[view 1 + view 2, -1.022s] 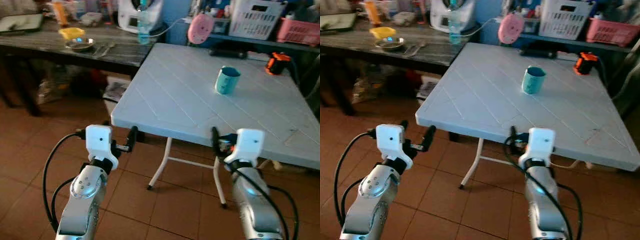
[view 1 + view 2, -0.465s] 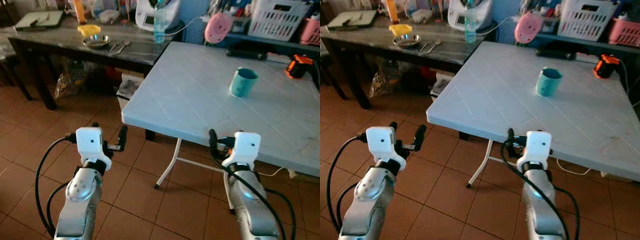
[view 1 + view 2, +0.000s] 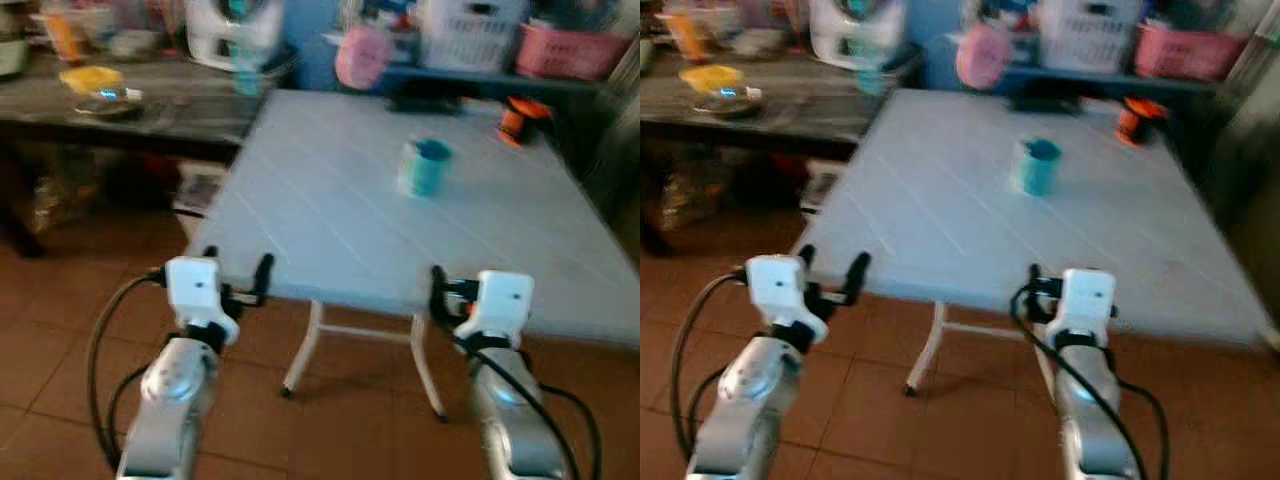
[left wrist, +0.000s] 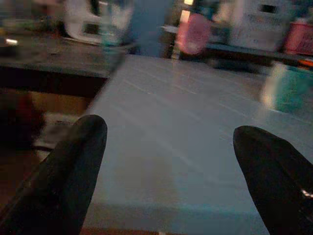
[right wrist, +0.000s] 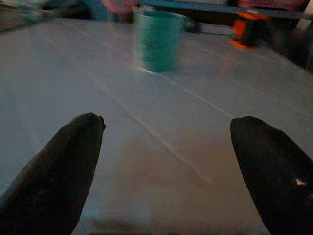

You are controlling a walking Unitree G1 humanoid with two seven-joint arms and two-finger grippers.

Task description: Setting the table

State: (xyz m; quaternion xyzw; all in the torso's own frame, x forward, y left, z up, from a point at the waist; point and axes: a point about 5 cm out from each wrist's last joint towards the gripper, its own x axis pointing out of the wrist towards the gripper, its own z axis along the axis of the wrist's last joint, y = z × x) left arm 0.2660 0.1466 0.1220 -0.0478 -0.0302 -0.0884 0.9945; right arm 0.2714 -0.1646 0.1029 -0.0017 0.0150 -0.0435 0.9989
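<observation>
Beyond right end effector (image 5: pixel 166 161), teal cup (image 5: pixel 160 41)

Your two silver arms raised side by side, level, left gripper (image 4: pixel 168 161) with long black fingers spread wide, right gripper (image 5: pixel 166 166) likewise spread, both empty

You're looking along the right gripper (image 5: pixel 164 166), fingers (image 5: pixel 58 166) spread wide over the pale table (image 5: pixel 73 88). A teal cup (image 5: pixel 160 40) stands upright ahead, with an orange object (image 5: pixel 247 30) blurred beyond.
</observation>
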